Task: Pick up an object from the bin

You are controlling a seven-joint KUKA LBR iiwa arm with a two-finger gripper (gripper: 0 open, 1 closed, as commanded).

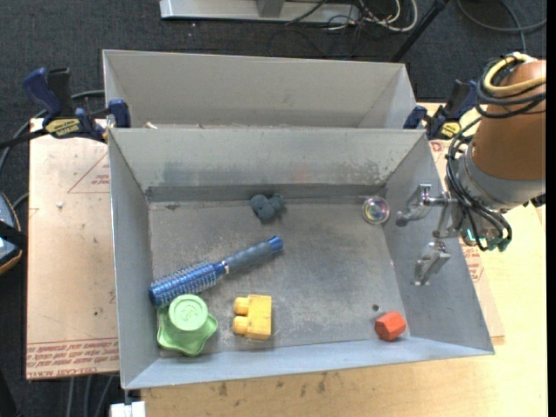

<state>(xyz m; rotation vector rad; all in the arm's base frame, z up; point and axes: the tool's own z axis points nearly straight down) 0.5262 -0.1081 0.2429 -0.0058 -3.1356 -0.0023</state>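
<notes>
Even, soft light from above fills the bin (pixel 261 159), its back wall faintly sheened, with only short, pale shadows under the brush (pixel 217 270).

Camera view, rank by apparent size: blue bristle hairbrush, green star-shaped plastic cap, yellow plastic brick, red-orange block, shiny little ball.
1. blue bristle hairbrush
2. green star-shaped plastic cap
3. yellow plastic brick
4. red-orange block and shiny little ball look about alike; not ranking those two.

The pincer (pixel 420 240) is bare silver metal with two thin fingers. Behind it are looped black cables (pixel 476 222) and a rounded orange cover (pixel 514 137), cream-ringed.
</notes>
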